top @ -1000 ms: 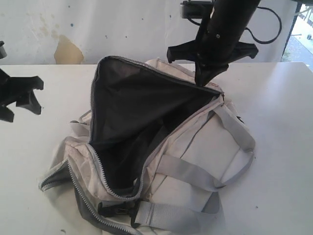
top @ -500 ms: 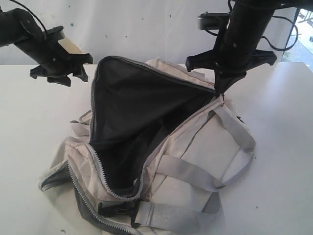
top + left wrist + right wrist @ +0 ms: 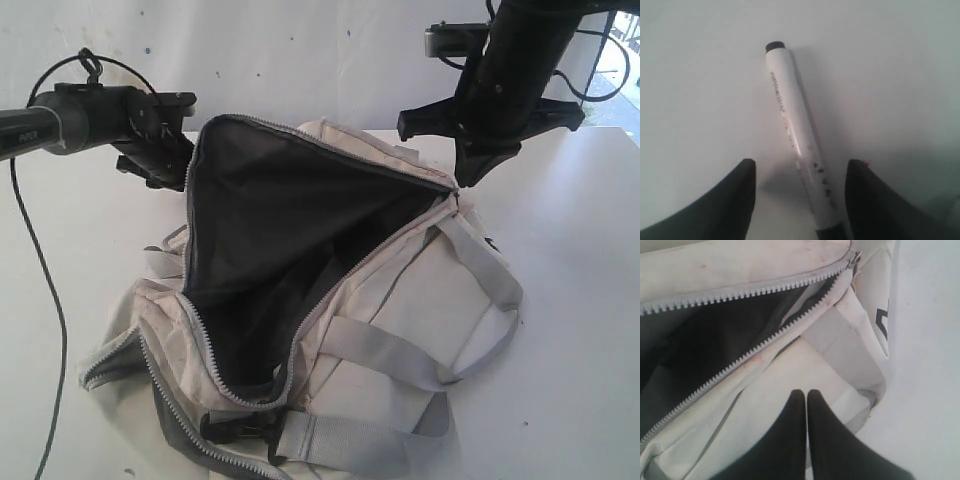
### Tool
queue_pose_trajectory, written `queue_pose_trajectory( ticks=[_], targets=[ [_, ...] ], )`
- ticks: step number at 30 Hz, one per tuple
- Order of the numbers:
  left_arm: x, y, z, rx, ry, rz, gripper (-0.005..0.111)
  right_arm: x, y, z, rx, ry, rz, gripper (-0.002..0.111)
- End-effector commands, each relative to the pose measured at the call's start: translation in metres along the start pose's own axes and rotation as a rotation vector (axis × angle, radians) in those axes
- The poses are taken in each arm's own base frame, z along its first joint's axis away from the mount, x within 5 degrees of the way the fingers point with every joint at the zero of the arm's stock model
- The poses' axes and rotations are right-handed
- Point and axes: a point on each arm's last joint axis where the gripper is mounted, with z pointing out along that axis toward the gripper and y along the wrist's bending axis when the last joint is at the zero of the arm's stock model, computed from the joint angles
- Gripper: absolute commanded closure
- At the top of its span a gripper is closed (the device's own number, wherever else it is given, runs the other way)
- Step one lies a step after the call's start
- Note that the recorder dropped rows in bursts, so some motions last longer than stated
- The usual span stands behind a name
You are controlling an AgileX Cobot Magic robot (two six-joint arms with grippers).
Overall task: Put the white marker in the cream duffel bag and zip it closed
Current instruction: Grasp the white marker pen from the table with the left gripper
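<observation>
The duffel bag (image 3: 420,300) lies in the middle of the bench (image 3: 580,320), with its mouth gaping upward. The left claw (image 3: 155,165) hangs at the left, just beside the far left corner of that mouth. The marker (image 3: 795,135) lies flat on the bench under this claw, between its two fingers. The right claw (image 3: 468,172) hangs at the right, near the far end of the bag where the zip rows (image 3: 790,285) meet.

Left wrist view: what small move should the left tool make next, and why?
Probably lower and close on the slim white marker with black cap: it lies on the white table between the open fingers of the left tool, not yet gripped.
</observation>
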Motion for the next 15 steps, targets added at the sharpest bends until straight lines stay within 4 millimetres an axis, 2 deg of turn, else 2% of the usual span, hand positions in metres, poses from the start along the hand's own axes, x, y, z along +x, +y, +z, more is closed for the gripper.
queue_pose_trajectory(
  ticks=[1, 3, 5, 7, 9, 12, 15],
  targets=[
    [0.003, 0.004, 0.009, -0.055, -0.007, 0.028, 0.055, 0.001, -0.002, -0.005, 0.000, -0.009, -0.008, 0.108],
    [0.004, 0.005, 0.011, -0.066, -0.007, 0.015, 0.058, 0.001, -0.002, -0.005, 0.000, -0.009, -0.008, 0.108],
    [0.004, 0.005, 0.011, -0.066, -0.007, 0.012, 0.066, 0.001, -0.002, -0.005, 0.000, -0.009, -0.008, 0.108],
    [0.006, 0.005, 0.011, -0.064, 0.007, 0.008, 0.084, 0.001, -0.002, -0.005, 0.000, -0.009, -0.008, 0.108],
    [0.008, 0.005, 0.010, -0.065, 0.032, 0.007, 0.107, 0.001, -0.002, -0.005, 0.000, -0.009, -0.008, 0.108],
    [0.009, 0.005, 0.006, -0.065, 0.069, 0.019, 0.106, 0.001, -0.001, -0.005, -0.005, -0.008, -0.006, 0.108],
    [0.002, 0.003, -0.008, -0.065, 0.071, 0.020, 0.106, 0.001, -0.001, -0.005, -0.005, -0.008, -0.006, 0.108]
  ],
)
